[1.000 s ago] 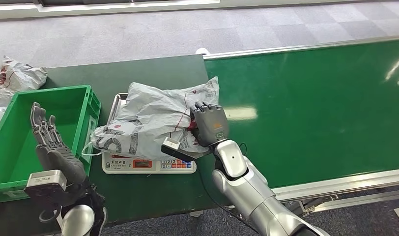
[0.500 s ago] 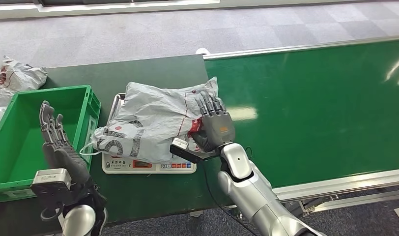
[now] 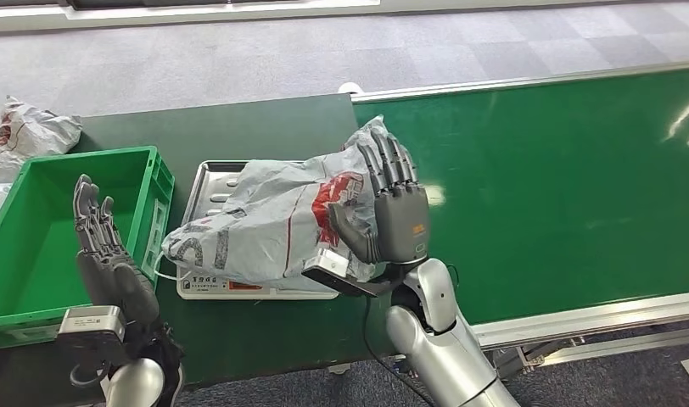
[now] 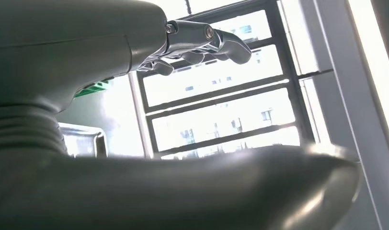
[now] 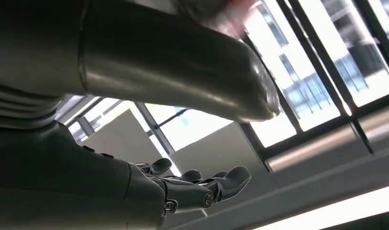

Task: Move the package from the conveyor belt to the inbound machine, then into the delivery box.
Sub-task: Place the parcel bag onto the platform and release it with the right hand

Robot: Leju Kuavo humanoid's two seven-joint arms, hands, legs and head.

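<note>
- Two hands stand nearest the camera in the head view: the left hand [image 3: 103,250] is raised at the near-left, fingers straight, apart and pointing up, with nothing in it.
- In the left wrist view the left hand [image 4: 135,43] reaches out with its fingers [image 4: 207,40] extended against bright windows, holding nothing.
- At the near-right, the right hand [image 3: 392,212] stands upright, palm pressed flat against the right end of the package [image 3: 265,220]; its thumb lies against the bag's side and its fingers [image 3: 388,161] stay straight and spread, not curled round the bag.
- In the right wrist view the right hand [image 5: 149,191] also shows its fingers [image 5: 216,184] stretched out and apart.
- Tilted, the grey, crumpled package has its right end lifted against the palm while its left end sags low over the inbound machine [image 3: 218,182], a scale with a steel tray and a button panel along its near edge.
- Just left of the scale sits the green delivery box [image 3: 146,182] on the dark bench [image 3: 239,127].
- Right of the bench runs the green conveyor belt [image 3: 562,178].
- Farther left, behind the box, lie other grey bags [image 3: 31,127].
</note>
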